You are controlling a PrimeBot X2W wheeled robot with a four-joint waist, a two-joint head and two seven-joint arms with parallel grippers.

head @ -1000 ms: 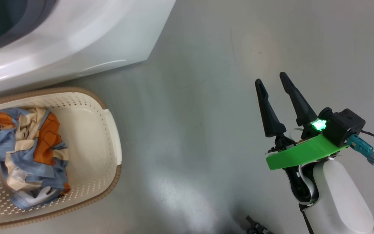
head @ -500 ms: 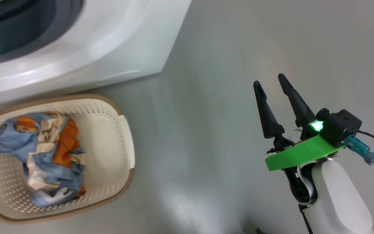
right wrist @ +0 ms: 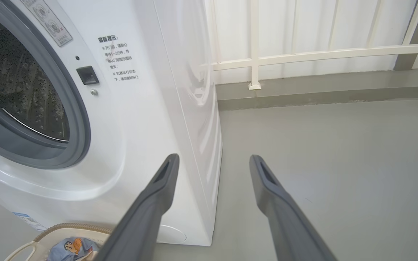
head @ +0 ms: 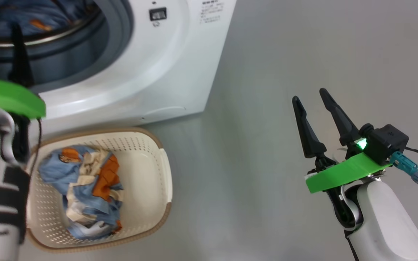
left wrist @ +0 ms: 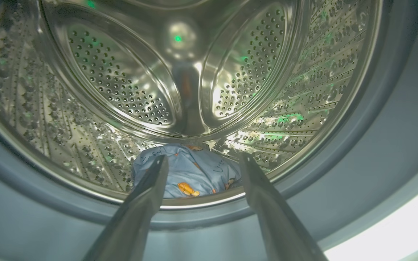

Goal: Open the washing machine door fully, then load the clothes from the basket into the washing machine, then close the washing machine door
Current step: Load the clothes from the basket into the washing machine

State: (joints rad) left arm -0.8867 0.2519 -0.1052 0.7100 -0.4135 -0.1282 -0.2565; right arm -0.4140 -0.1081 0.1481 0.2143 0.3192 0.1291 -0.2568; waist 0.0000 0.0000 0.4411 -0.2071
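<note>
The white washing machine (head: 165, 61) stands at the upper left with its steel drum (left wrist: 129, 83) exposed; the washing machine door is out of view. My left gripper (left wrist: 203, 157) is open at the drum's mouth, nothing between its fingers (head: 20, 54). A light blue piece of the clothes (left wrist: 191, 177) lies on the drum floor just beyond the fingertips. More clothes (head: 85, 185) lie in the basket (head: 158, 145) on the floor in front of the machine. My right gripper (head: 308, 95) hangs open and empty over bare floor, well to the right of the basket.
Grey floor (head: 249, 127) stretches right of the machine and basket. In the right wrist view, my right gripper (right wrist: 213, 157) points past the machine's right front corner (right wrist: 209, 145). A white railing (right wrist: 303, 54) and a low grey kerb run along the back wall.
The head camera has swung: machine and basket sit further right and lower in the picture, the drum opening now shows, and my left arm has come into the picture. My right gripper stays open.
</note>
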